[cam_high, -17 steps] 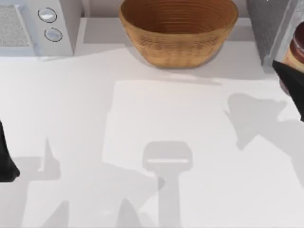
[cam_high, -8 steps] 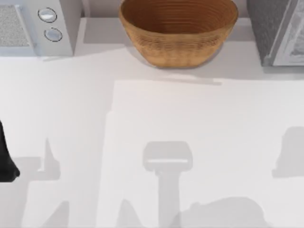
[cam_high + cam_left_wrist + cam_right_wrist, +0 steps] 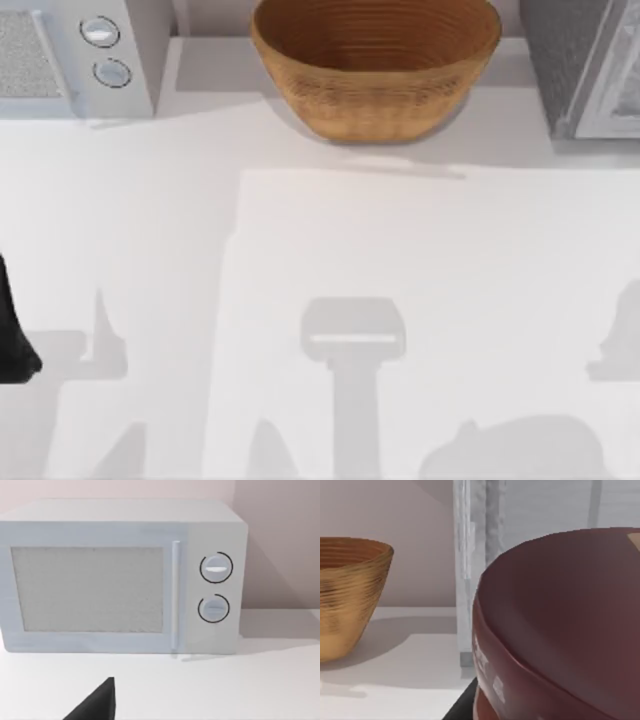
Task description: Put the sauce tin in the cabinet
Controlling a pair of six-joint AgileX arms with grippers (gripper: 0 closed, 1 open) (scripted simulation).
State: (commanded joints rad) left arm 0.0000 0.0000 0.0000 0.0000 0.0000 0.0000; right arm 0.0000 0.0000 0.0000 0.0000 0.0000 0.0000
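our left gripper (image 3: pixel 12 340) sits parked at the table's (image 3: pixel 330 250) left edge, and we cannot tell how its fingers stand; the white microwave (image 3: pixel 125 575) is ahead of it. right up against our right wrist camera is the sauce tin (image 3: pixel 560 630), its maroon rim looming. just beyond the tin stands the cabinet (image 3: pixel 485 555), with the woven basket (image 3: pixel 350 595) off beside it.

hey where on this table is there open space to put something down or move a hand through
The broad table in front of the basket is bare from side to side. The back row is crowded: microwave on the left, basket in the middle, cabinet on the right, with narrow gaps between. The left gripper sits at the left edge.
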